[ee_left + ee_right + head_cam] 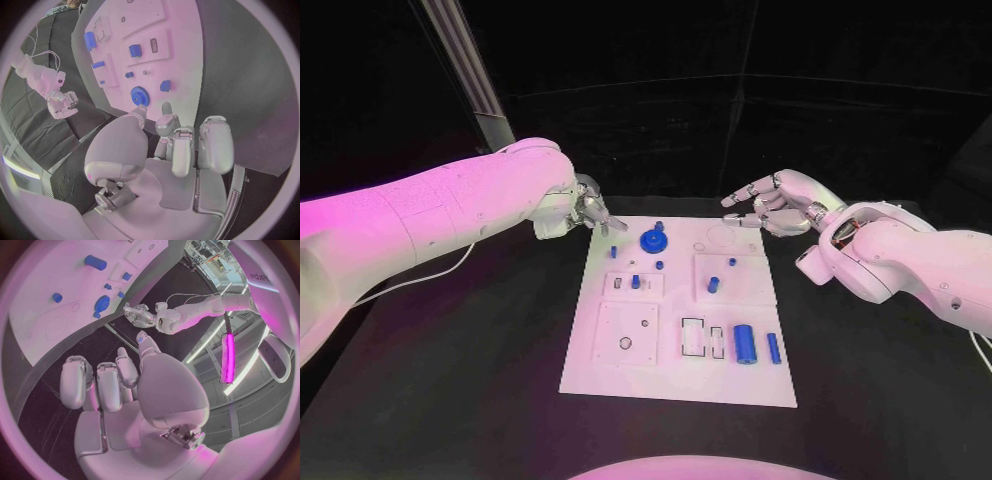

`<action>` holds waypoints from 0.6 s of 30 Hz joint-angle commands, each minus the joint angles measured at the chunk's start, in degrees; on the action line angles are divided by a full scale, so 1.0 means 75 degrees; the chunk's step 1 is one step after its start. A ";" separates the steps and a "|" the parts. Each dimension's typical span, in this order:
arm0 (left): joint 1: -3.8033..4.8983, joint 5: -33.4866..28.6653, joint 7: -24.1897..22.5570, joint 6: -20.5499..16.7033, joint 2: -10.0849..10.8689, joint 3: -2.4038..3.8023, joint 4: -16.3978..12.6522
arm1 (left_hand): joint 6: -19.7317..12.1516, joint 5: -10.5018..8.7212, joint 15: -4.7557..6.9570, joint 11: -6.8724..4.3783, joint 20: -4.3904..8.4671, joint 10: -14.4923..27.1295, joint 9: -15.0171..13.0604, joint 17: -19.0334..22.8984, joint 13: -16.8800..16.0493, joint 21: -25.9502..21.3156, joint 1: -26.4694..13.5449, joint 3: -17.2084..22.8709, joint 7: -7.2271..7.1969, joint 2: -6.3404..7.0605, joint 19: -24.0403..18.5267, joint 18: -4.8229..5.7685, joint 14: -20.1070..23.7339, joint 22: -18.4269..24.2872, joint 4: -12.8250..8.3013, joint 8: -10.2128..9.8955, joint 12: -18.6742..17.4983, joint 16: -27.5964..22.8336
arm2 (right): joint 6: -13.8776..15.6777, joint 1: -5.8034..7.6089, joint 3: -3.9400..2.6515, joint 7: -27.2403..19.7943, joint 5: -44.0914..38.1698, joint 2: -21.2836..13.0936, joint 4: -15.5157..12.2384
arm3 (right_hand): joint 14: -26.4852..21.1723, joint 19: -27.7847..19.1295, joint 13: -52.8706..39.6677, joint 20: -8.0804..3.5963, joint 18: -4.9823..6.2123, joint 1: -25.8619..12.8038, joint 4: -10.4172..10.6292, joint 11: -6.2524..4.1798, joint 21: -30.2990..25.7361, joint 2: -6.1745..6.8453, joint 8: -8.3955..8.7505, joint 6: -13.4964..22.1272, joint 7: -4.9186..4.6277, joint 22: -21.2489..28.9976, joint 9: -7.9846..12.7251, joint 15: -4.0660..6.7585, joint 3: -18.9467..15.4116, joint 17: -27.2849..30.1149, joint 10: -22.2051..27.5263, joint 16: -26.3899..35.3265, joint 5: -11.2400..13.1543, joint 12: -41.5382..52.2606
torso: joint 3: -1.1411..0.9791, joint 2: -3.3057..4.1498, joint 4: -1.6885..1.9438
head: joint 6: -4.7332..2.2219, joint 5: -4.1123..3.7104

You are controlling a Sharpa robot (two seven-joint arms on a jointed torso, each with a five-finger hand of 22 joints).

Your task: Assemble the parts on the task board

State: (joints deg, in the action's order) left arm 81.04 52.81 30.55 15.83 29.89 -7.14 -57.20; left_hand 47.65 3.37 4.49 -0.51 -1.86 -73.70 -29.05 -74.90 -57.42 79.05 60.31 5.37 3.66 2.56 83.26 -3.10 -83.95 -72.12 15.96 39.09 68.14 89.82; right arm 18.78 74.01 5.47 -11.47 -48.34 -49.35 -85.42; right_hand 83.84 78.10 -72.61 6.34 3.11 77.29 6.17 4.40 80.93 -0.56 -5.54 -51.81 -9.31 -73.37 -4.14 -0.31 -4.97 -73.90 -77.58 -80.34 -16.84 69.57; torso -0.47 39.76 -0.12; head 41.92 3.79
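The white task board lies in the middle of the table. On it sit a blue gear, several small blue pegs such as one on a raised block, a blue cylinder and a thin blue bar. My left hand hovers at the board's far left corner, fingers curled in, nothing in it; its wrist view shows the gear just beyond its thumb. At the far right corner my right hand hovers with curled fingers, holding nothing.
Raised white blocks and cut-out slots cover the board. Black table surface surrounds the board on all sides. A slanted metal post stands behind my left arm.
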 commanded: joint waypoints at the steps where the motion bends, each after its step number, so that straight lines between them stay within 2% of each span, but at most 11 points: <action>1: 0.0017 0.0227 -0.0140 0.0488 -0.0121 0.0004 0.0199 | 0.0066 0.0028 -0.0057 0.0005 -0.0041 0.0015 0.0014 -0.2013 0.0003 -0.0004 0.0113 -0.0046 0.0005 0.0005 0.0005 -0.0097 -0.0807 -0.0011 -0.0007 -0.0025 0.0024 0.0024 | -0.0041 0.0014 -0.0004 -0.0035 -0.0014 0.0017 0.0000 | 0.0343 -0.0038 -0.0001 -0.0004 0.0118 -0.0034 0.0003 -0.0016 -0.0027 -0.0012 -0.0037 -0.0050 -0.0006 0.0007 -0.0003 0.0047 -0.0033 0.0008 0.0022 0.0042 0.0026 -0.0013 | 0.0007 -0.0005 0.0016 | -0.0005 0.0027; 13: -0.0063 0.0328 -0.0267 0.0755 -0.0371 -0.0004 0.0650 | 0.0071 0.0024 -0.0055 0.0003 -0.0040 0.0013 0.0024 -0.2013 -0.0002 0.0009 0.0134 -0.0059 0.0005 -0.0008 0.0014 -0.0092 -0.0807 -0.0034 -0.0010 -0.0028 0.0030 0.0024 | -0.0076 0.0014 -0.0004 -0.0038 -0.0015 0.0058 0.0026 | 0.0347 -0.0034 -0.0013 -0.0004 0.0117 -0.0033 0.0006 -0.0018 -0.0026 -0.0022 -0.0041 -0.0054 -0.0004 0.0003 -0.0004 0.0048 -0.0044 -0.0005 0.0011 0.0036 0.0012 0.0004 | 0.0004 -0.0006 0.0014 | 0.0031 0.0062; 18: -0.0102 0.0435 -0.0373 0.0809 -0.0435 -0.0010 0.0713 | 0.0096 0.0005 -0.0053 0.0002 -0.0036 -0.0001 0.0073 -0.2013 -0.0016 0.0017 0.0071 -0.0203 0.0003 -0.0041 0.0022 -0.0089 -0.0807 -0.0052 0.0056 -0.0052 0.0052 0.0024 | -0.0087 0.0013 -0.0004 -0.0028 -0.0101 0.0074 0.0029 | 0.0347 -0.0034 -0.0013 -0.0004 0.0117 -0.0033 0.0006 -0.0018 -0.0026 -0.0022 -0.0041 -0.0054 -0.0004 0.0003 -0.0004 0.0048 -0.0044 -0.0005 0.0011 0.0036 0.0012 0.0004 | 0.0004 -0.0001 0.0009 | 0.0033 0.0031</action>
State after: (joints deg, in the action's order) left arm 80.21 54.88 29.10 20.30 26.73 -7.24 -51.93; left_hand 47.94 3.37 4.49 -0.51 -1.86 -73.70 -28.54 -74.90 -57.49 79.05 60.79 4.11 3.78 2.58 83.26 -3.09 -83.95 -72.43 16.43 39.09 68.13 89.82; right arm 18.60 74.01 5.46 -11.47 -48.53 -48.85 -85.16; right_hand 83.84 78.10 -72.62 6.33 3.11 77.29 6.17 4.40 80.93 -0.56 -5.55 -51.81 -9.31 -73.38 -4.14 -0.31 -4.96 -73.90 -77.58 -80.35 -16.84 69.57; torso -0.43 39.71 -0.03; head 42.13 4.12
